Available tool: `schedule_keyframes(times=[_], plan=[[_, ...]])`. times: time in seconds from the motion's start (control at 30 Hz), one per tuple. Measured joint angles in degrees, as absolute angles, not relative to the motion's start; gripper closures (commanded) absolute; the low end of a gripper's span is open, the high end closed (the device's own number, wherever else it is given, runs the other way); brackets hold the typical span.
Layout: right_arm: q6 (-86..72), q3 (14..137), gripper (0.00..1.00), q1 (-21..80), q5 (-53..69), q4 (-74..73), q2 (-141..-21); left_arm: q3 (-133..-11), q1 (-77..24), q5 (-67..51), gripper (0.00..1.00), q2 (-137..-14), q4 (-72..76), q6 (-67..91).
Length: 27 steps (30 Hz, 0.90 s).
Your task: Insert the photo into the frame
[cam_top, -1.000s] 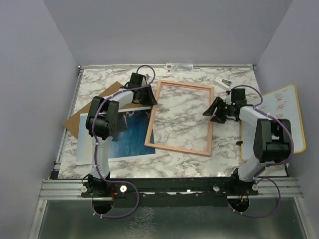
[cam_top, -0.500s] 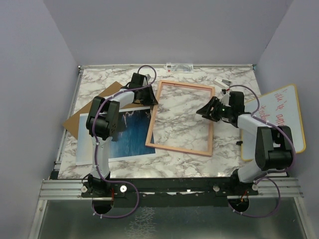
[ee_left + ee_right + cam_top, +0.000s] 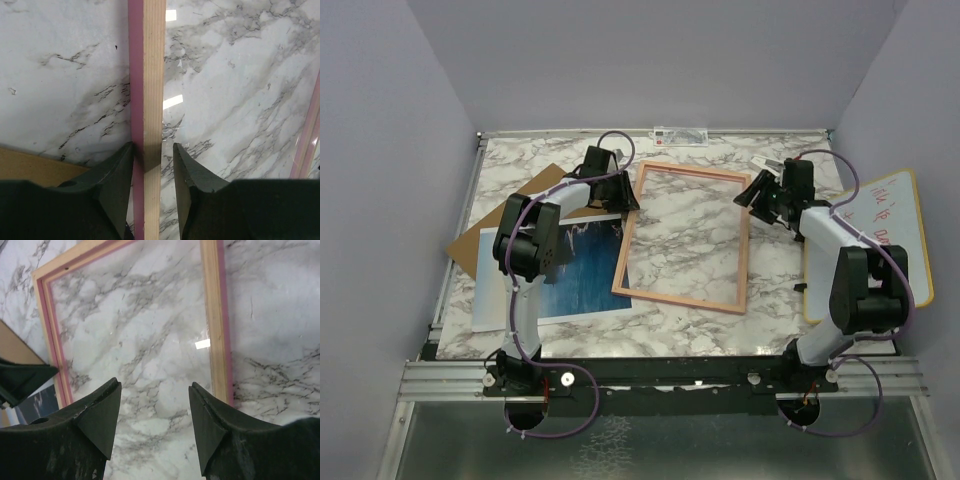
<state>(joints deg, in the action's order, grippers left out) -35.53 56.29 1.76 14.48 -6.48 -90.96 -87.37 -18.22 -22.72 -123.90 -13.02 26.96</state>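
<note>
The left arm (image 3: pixel 525 250) and right arm (image 3: pixel 860 290), white shells on black joints, trail looping purple cables (image 3: pixel 617 134) behind matte black, wedge-shaped fingers (image 3: pixel 112 192), lightly scuffed grey at the tips.

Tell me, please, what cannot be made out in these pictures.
- Photo: top view, left arm covers its middle, frame overlaps its right edge.
- Whiteboard: top view, writing too small, partly behind the right arm.
- Brown board: top view, mostly under the photo.
- Label at the far edge: top view, too small to read.
</note>
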Motion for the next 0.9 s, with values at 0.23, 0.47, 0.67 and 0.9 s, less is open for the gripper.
schedule_keyframes(times=[0.23,0.47,0.67,0.9], plan=[[-35.33,66.19,0.46,1.76,8.43,-10.72,-100.14,-88.97,-18.46,-23.77,0.53,-123.90,-16.05,26.50],[-34.22,73.80,0.48,1.76,7.35,-12.19,-109.08,-90.94,-18.50,-24.45,0.46,-124.42,-19.25,25.36],[-32.93,79.02,0.48,1.76,7.05,-12.71,-114.61,-93.38,-18.46,-25.43,0.45,-125.86,-20.08,24.34],[-31.55,80.51,0.48,1.39,9.19,-11.64,-116.11,-95.74,-17.96,-28.03,0.47,-127.72,-20.82,24.16]])
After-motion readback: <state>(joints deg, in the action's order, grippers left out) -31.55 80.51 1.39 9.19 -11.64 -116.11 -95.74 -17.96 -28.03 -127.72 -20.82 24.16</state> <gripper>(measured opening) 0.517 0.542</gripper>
